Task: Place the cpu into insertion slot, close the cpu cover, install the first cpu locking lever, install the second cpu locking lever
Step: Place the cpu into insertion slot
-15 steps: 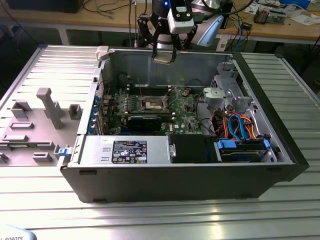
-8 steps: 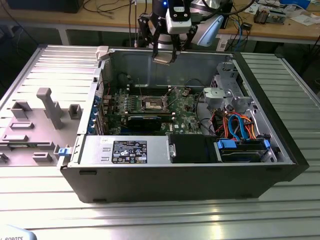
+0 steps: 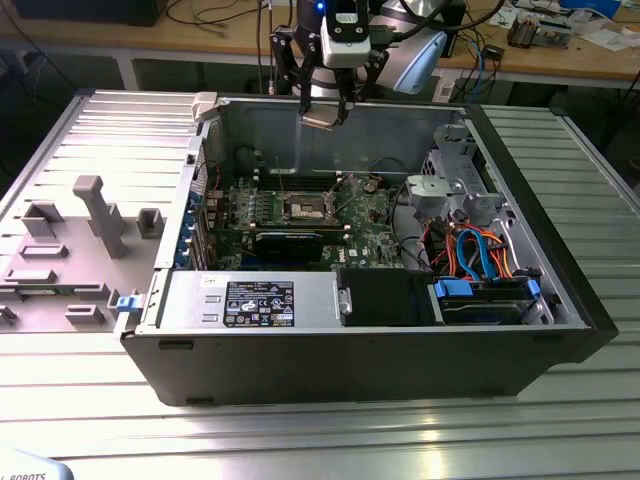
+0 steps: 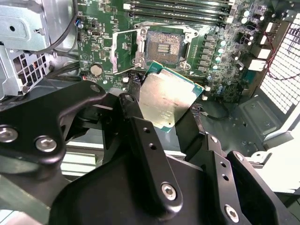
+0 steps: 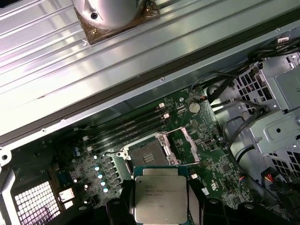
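The claw (image 3: 325, 113) is clamped on the edges of the small flat silver-grey square cpu (image 4: 171, 101), kept face-up well above the dark, silver-rimmed square insertion slot (image 5: 147, 154) below it, probably so it seats squarely

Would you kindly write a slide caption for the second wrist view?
The gripper holds the cpu above the motherboard, not yet in the open insertion slot.

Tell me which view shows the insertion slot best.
The second wrist view: the insertion slot lies open and near, its dark recess plain beyond the cpu. The first wrist view shows it at a slant; the exterior view shows it far off.
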`<state>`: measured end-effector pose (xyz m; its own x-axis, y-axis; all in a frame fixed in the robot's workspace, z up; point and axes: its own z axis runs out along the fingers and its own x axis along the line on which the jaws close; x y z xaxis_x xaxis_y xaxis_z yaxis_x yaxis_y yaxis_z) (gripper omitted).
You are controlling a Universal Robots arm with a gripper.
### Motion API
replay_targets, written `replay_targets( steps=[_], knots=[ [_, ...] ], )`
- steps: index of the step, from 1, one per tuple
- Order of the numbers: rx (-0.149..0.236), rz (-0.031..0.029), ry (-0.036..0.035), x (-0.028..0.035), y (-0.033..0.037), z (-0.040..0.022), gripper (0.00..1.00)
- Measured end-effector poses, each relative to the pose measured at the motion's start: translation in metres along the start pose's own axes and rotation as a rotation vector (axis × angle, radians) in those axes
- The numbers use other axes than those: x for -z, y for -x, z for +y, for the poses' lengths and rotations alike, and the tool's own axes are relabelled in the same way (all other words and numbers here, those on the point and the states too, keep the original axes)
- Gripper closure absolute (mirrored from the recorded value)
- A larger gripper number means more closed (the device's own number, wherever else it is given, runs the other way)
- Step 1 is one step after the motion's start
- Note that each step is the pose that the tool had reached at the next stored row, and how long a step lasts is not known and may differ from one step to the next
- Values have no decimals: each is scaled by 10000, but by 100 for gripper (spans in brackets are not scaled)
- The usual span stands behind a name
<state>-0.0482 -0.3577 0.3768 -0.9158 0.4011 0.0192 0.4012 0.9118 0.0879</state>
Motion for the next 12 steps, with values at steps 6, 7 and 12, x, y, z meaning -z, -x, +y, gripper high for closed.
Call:
replay_targets(
  steps=[6,7,12],
  knots=[
    [-302,-27,5,-1,0,0,45],
    [-432,-38,8,-1,0,-1,45],
    [-1104,-97,22,-5,0,-1,45]
  ],
)
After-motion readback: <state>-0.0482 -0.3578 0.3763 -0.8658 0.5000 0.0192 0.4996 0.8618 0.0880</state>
